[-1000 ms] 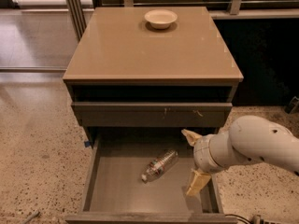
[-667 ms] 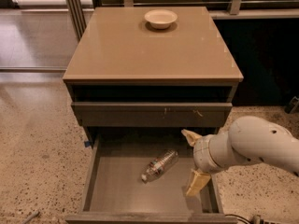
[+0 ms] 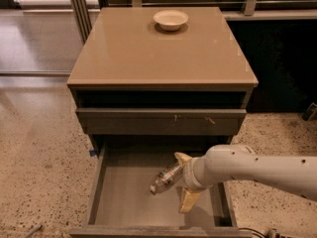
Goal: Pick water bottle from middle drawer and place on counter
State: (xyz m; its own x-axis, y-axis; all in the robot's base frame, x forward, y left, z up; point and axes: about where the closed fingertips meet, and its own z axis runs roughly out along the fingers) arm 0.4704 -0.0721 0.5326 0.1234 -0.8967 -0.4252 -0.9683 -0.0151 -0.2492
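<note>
The water bottle, small and clear with a white cap, lies on its side on the grey floor of the open middle drawer. My gripper is down inside the drawer at the bottle's right end. It is open, with one yellowish finger above the bottle and the other below it. The bottle's base sits between the fingers, and I cannot tell whether they touch it. The tan counter tops the cabinet above.
A white bowl stands at the back of the counter. A shallower drawer above the middle one is shut. The drawer's tall side walls flank the gripper. Speckled floor lies on both sides of the cabinet.
My gripper has moved left and well down in the drawer, so its open fingers now straddle the bottle's right end. The bottle has hardly moved.
</note>
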